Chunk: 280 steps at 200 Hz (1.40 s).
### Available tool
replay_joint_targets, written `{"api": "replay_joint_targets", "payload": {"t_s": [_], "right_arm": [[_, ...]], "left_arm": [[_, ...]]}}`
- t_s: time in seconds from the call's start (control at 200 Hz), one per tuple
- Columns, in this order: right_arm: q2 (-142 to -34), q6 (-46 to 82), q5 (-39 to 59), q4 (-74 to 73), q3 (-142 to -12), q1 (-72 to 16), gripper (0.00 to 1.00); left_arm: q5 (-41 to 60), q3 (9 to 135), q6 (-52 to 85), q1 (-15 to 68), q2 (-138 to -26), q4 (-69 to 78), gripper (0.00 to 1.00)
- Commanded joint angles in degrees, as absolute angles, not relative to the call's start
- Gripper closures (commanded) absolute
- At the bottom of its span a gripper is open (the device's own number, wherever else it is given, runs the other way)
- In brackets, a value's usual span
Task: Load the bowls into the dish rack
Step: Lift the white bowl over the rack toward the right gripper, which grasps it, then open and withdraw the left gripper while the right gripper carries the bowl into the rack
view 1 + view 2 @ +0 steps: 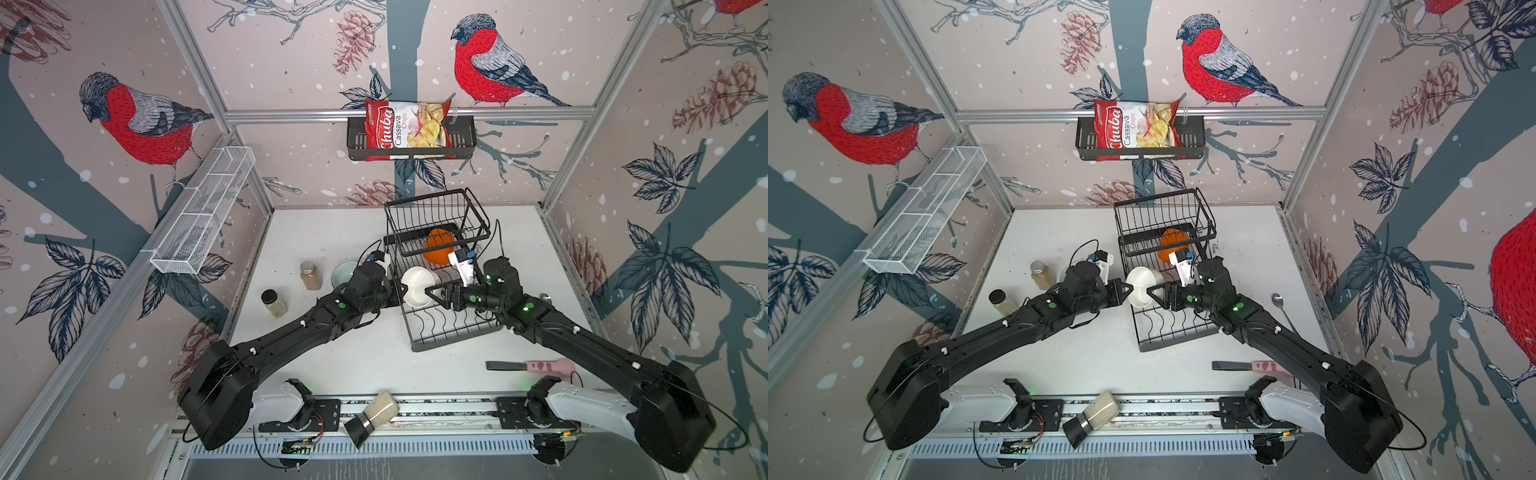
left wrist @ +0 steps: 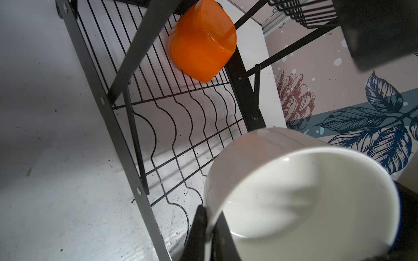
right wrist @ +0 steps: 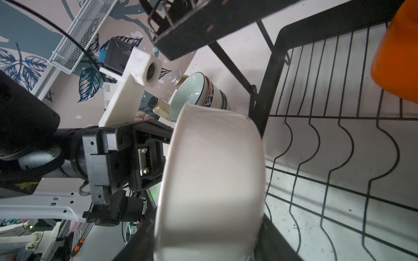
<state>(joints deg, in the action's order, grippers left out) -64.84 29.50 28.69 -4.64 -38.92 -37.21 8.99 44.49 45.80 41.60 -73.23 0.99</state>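
Note:
A plain white bowl (image 1: 417, 286) (image 1: 1142, 286) hangs on its side over the near left part of the black wire dish rack (image 1: 449, 332) (image 1: 1175, 332). My left gripper (image 1: 402, 286) (image 2: 209, 210) is shut on its rim. From the other side my right gripper (image 1: 1156, 291) (image 3: 208, 237) straddles the same white bowl (image 3: 214, 180), one finger near its rim and one near its base. An orange bowl (image 1: 438, 247) (image 2: 201, 43) leans in the rack under the raised basket. A pale teal bowl (image 1: 343, 272) (image 3: 190, 95) sits on a blue-patterned one (image 3: 214, 95) left of the rack.
Two spice jars (image 1: 311, 275) (image 1: 274, 303) stand left of my left arm, and a third (image 1: 372, 417) lies on the front rail. A pink-handled spatula (image 1: 532, 366) and a spoon (image 1: 1281, 305) lie at the right. The chips basket (image 1: 411, 133) and a white mesh shelf (image 1: 203, 212) hang on the walls.

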Motion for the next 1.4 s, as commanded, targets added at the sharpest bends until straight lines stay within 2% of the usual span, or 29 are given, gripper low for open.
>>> {"api": "replay_joint_targets", "payload": {"t_s": [0.0, 0.345, 0.505, 0.765, 1.006, 1.396], "right_arm": [[-65.04, 28.41, 30.26, -7.12, -38.93, -37.43, 0.45], [-65.1, 27.37, 29.6, -6.69, -38.87, -37.53, 0.54], [-65.69, 26.39, 27.85, -5.72, -39.05, -37.83, 0.54], [-66.86, 24.45, 23.2, -3.88, -39.97, -39.35, 0.59], [-67.64, 24.06, 20.93, -3.87, -40.33, -39.88, 0.61], [-67.32, 22.1, 15.51, -2.18, -40.86, -39.9, 0.62]], "left_arm": [[9.58, 45.18, 45.8, 41.65, -73.6, 6.79, 1.0], [8.62, 45.13, 45.4, 41.64, -74.34, 6.0, 1.0], [9.15, 45.18, 45.42, 41.66, -74.93, 6.06, 1.0], [8.73, 45.18, 45.09, 41.66, -75.13, 5.95, 0.89], [8.84, 45.43, 44.82, 41.58, -76.08, 5.71, 0.84], [8.45, 46.02, 44.06, 41.66, -75.66, 4.94, 0.64]]}}
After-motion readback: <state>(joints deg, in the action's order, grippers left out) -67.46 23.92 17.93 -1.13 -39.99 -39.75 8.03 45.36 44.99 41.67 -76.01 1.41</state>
